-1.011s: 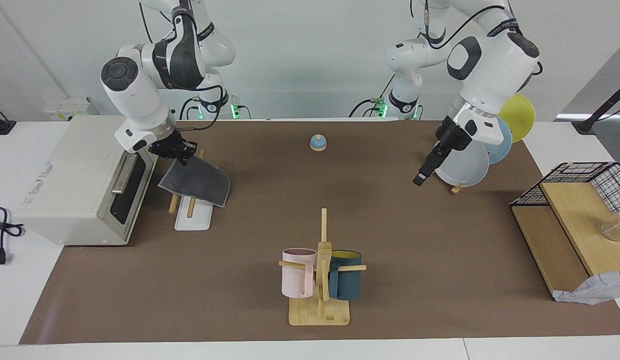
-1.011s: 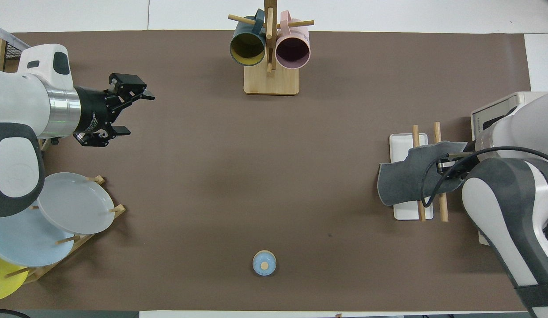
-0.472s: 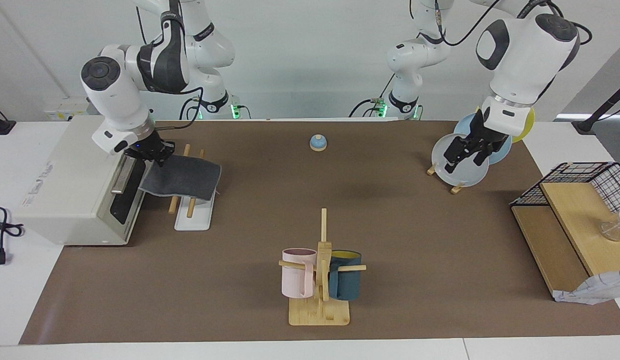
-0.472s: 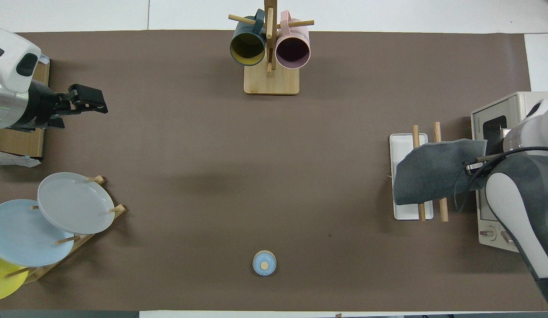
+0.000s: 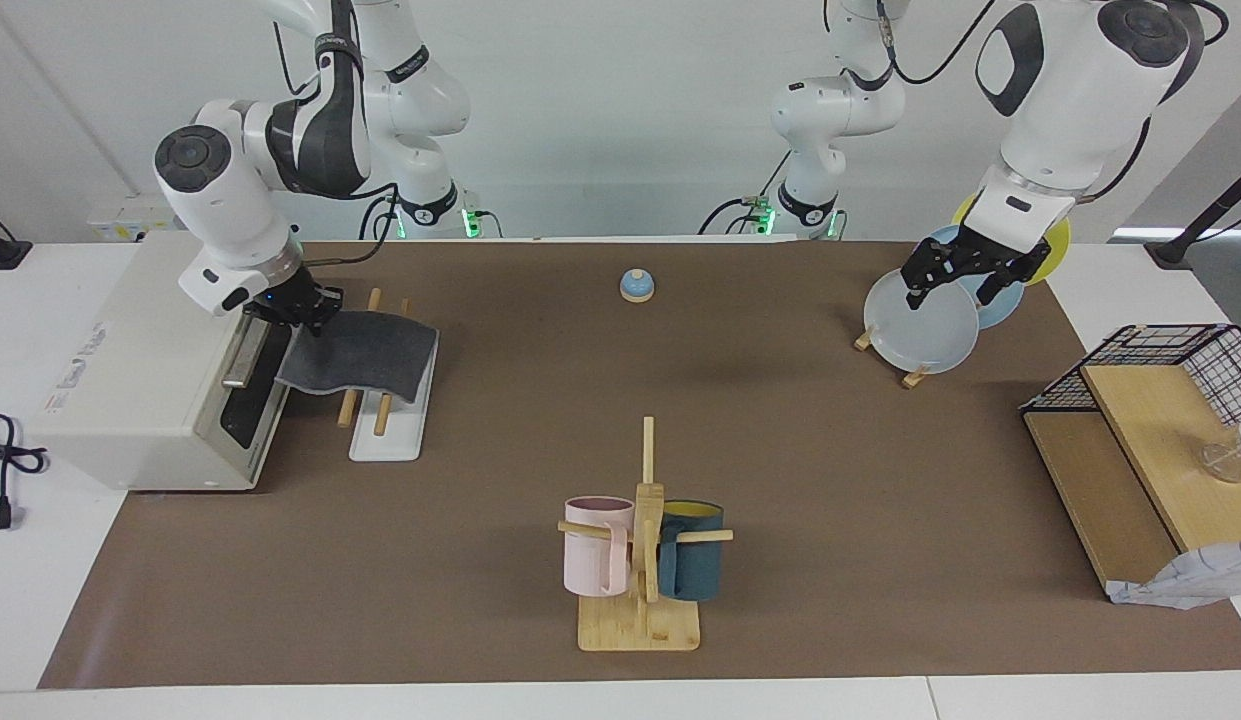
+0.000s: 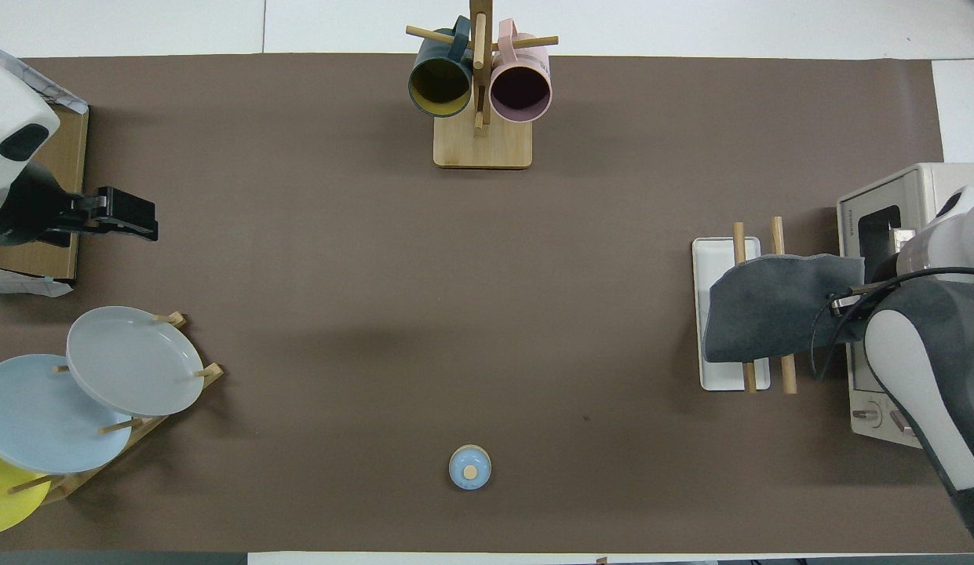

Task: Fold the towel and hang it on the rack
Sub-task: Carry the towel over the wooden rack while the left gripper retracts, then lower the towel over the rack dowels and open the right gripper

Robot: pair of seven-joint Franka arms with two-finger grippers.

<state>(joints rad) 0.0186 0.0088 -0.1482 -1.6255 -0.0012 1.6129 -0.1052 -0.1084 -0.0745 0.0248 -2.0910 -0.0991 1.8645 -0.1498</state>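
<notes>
- Facing view shows you the towel [image 5: 358,352] draped over the rack [image 5: 385,425], right gripper [image 5: 302,312] clamped on its edge; release remains.
- Left gripper [image 5: 963,278], jaws apart, waits over the plates [image 5: 925,325] at two o'clock.

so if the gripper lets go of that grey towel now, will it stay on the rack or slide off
The towel looks floppy: it drapes over both rods of the rack and sags at its edges. It probably stays, since it lies fairly evenly across them. It looks thin and light, so the right gripper, shut on its edge, could drag it off while retreating.
</notes>
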